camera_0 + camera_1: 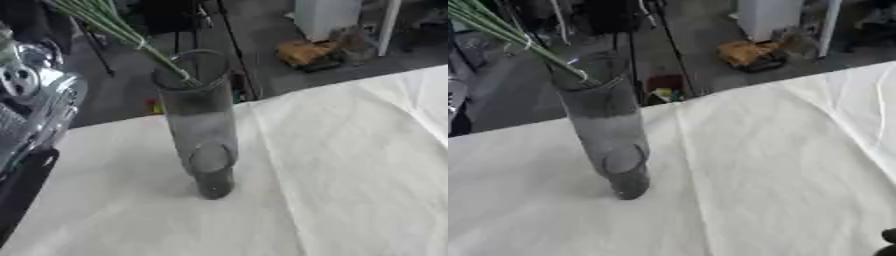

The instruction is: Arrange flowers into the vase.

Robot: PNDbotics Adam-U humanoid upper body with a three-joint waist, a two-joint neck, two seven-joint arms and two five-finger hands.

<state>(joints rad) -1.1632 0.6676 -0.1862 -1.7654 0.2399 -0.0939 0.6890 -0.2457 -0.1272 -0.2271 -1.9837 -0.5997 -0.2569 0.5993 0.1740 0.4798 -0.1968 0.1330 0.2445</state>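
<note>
The big worktop (350, 175) is covered with a white cloth that has soft folds in it. It fills most of both views, and its far edge runs at a slant from the left up to the right. Past that edge is a grey floor (254, 45) with some dark stands and a yellow thing on it.

At the left edge of the left eye view is a big shiny silver and black part of the robot's left arm (35, 105). It is near the vase but does not touch it. The left hand does not show, so I cannot tell what its fingers do.

A tall, see-through grey glass vase (203, 125) stands on the cloth, a bit left of the middle. It looks tipped, with its open top leaning away to the left. Its bottom rests on the cloth.

Thin green flower stems (114, 22) go up from the mouth of the vase to the top left corner. Their low ends are inside the vase. The flower heads are out of the picture.

In the low right corner of the right eye view is a small black bit of the right hand (888, 242). Too little of it shows, so I cannot tell if its fingers are spread or curled.
</note>
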